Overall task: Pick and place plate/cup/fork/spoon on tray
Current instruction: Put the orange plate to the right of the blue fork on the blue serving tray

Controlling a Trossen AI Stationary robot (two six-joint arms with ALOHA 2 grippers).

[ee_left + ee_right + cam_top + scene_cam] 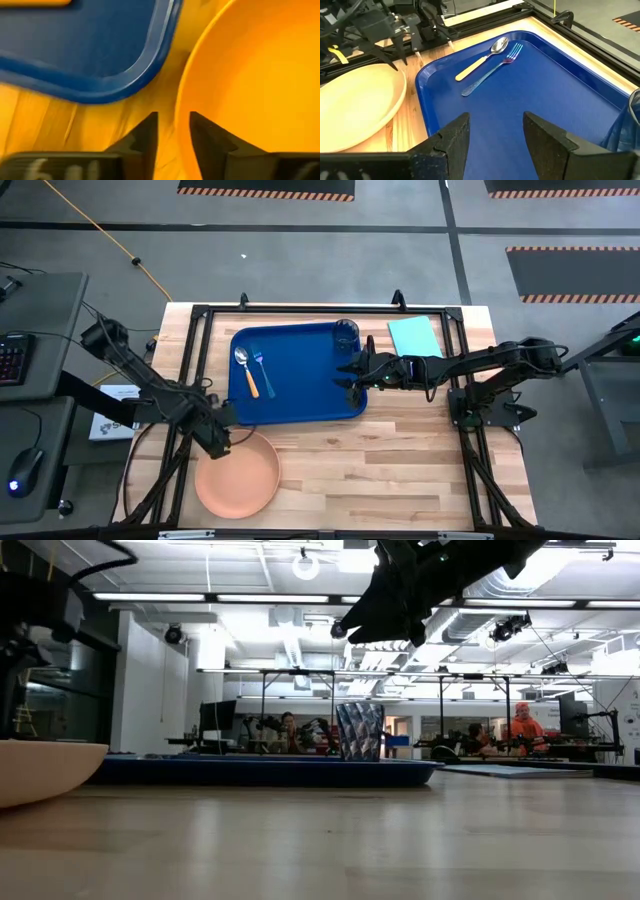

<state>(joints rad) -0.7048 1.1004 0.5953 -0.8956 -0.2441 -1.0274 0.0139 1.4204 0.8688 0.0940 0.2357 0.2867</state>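
Left gripper is down low at the near rim of the plate, fingers standing a little apart with the raised lip running right between them, not clamped on it as far as the wrist view shows. That plate sits on the bare wooden table, just beside the tray's rounded corner, and it's the one dish not yet aboard. Look at the rest: the spoon and fork lie side by side on the tray floor, the cup stands upright in the far corner. Right gripper hovers over the tray's other side, jaws wide and holding nothing. Now, how will this plate behave? It reads as stiff, light plastic, broad and shallow, with a smooth finish that looks slippery, so I'd judge a thin edge pinch is the only real hold on offer. The catch is leverage: taken by the rim, all that width hangs off one point and it may sag or swivel in the fingers. A deep, firm bite on the lip and a low, level carry across to the open blue floor beside the cutlery looks the safest bet, minding the tray's rim on the way over.
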